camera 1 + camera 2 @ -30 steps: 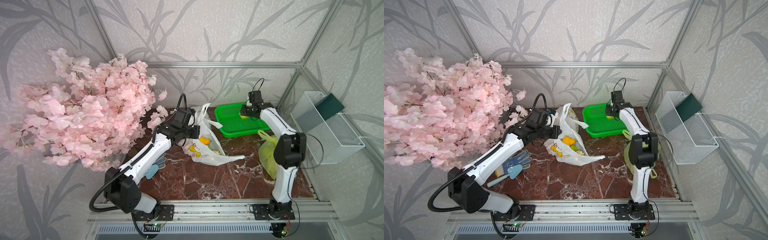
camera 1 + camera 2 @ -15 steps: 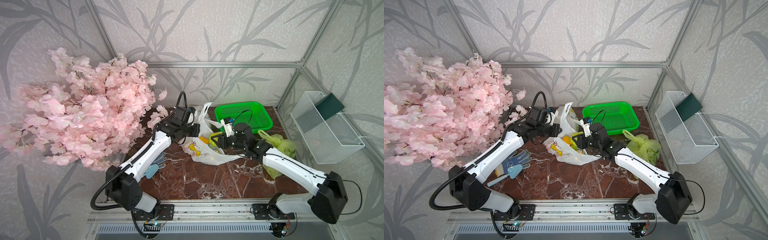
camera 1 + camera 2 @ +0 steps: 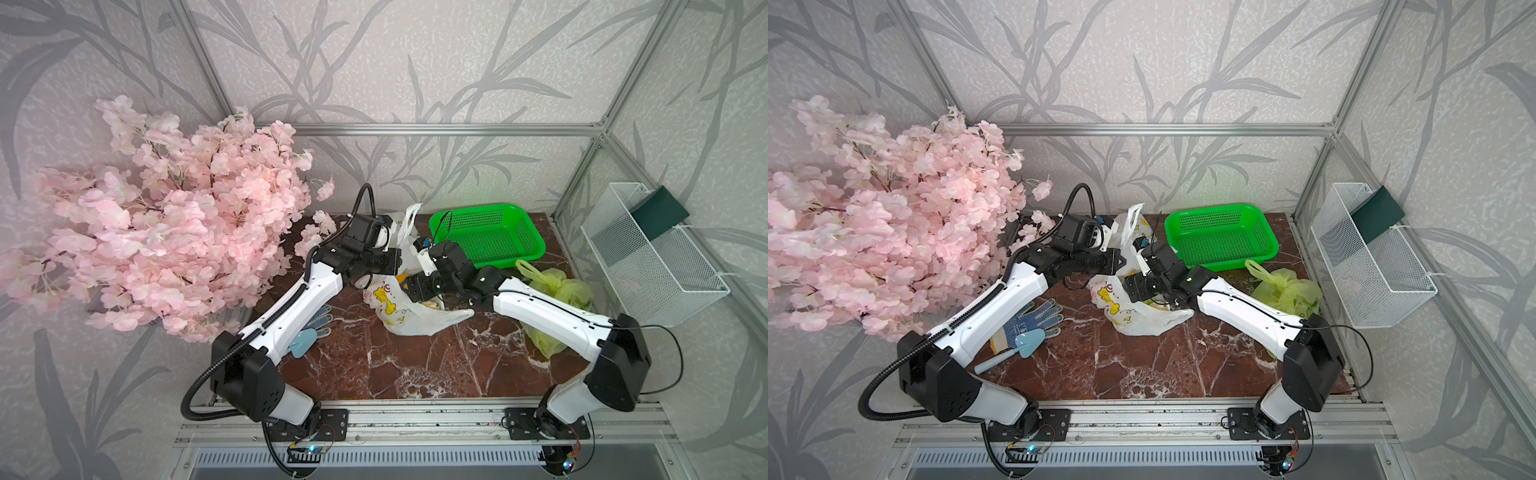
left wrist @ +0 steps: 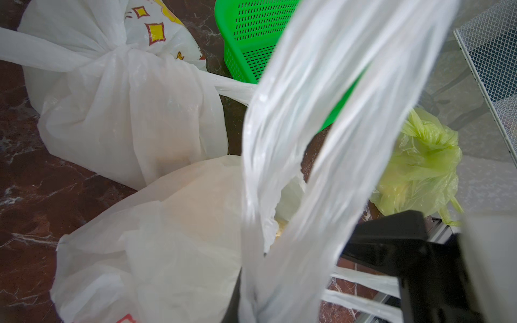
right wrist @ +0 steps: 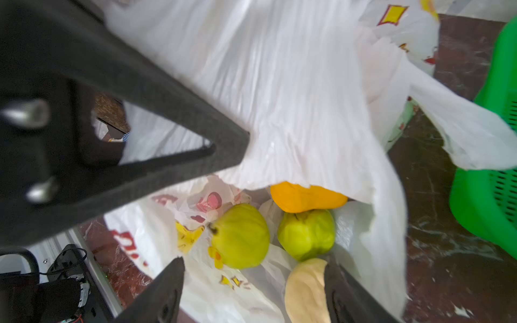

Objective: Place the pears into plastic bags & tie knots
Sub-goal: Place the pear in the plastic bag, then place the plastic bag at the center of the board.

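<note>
Right gripper [image 5: 253, 282]: my jaws stand apart over the open white bag [image 3: 409, 320]. Two green pears [image 5: 240, 237] lie on their sides inside it, one stem end aimed at an orange fruit [image 5: 305, 197]. My left gripper [image 3: 397, 262] is clamped on that bag's handle [image 4: 321, 139], drawn taut. Beyond sits a knotted white bag [image 4: 112, 98].

Pink blossom branches [image 3: 166, 232] overhung the marble tabletop's [image 3: 415, 365] left side. A green mesh basket [image 3: 490, 237] stood at the back. A blue trowel [image 3: 1030, 343] lay on a dotted glove [image 3: 1036, 318]. A white wire basket [image 3: 648, 270] hung at right.
</note>
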Controlling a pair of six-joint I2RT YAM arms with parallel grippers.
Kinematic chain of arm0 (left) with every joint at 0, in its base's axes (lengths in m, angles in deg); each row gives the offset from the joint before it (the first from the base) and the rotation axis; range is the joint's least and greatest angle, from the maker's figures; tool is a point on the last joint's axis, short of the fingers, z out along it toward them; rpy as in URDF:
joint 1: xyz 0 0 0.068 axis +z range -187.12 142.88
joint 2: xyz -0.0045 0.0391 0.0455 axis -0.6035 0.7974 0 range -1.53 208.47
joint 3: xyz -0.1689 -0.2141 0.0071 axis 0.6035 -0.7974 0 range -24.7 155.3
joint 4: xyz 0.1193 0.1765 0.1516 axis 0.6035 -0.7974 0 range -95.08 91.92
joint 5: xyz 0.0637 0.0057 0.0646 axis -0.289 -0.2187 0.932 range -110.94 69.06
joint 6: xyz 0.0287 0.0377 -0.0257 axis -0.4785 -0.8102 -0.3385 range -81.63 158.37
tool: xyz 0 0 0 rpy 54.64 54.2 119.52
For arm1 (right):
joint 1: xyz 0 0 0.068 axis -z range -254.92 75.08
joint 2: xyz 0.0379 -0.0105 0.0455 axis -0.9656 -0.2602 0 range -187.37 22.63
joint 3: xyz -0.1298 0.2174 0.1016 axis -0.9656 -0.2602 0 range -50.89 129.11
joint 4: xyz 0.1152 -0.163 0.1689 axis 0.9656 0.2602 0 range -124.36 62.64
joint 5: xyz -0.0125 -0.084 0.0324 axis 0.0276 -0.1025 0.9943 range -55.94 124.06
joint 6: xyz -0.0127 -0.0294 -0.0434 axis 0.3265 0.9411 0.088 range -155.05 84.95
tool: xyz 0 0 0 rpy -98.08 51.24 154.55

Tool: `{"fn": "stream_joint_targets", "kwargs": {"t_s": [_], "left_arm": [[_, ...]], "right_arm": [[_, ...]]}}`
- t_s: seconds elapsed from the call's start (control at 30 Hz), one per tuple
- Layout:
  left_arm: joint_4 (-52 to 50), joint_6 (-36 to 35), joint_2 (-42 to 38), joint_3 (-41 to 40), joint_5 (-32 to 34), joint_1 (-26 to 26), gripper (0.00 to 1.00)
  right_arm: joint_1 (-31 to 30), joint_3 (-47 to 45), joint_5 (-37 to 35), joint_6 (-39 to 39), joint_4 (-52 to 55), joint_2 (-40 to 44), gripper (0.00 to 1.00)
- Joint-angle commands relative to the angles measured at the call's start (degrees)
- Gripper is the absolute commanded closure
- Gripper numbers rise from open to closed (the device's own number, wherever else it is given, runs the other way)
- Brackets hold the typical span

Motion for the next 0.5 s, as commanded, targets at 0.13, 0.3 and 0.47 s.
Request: {"fn": "stream_joint_targets", "kwargs": {"t_s": [0.13,0.3,0.47], "left_arm": [[0.0,0.1,-1.8,-0.4,1.2,1.5,1.0],[0.3,0.3,-1.3,-0.4,0.5,1.5,1.0],[0.3,0.1,-0.9,-0.2,0.6,1.4,1.0]], "right_arm": [[2.3,-5.9,-18.5,-13.6,18.7,19.4,0.2],[2.3,-13.1,-21.4,-24.1,24.5,28.9,0.19],[-1.1,-14.5,-16.1,-31.0,27.9,30.1,0.19]]}}
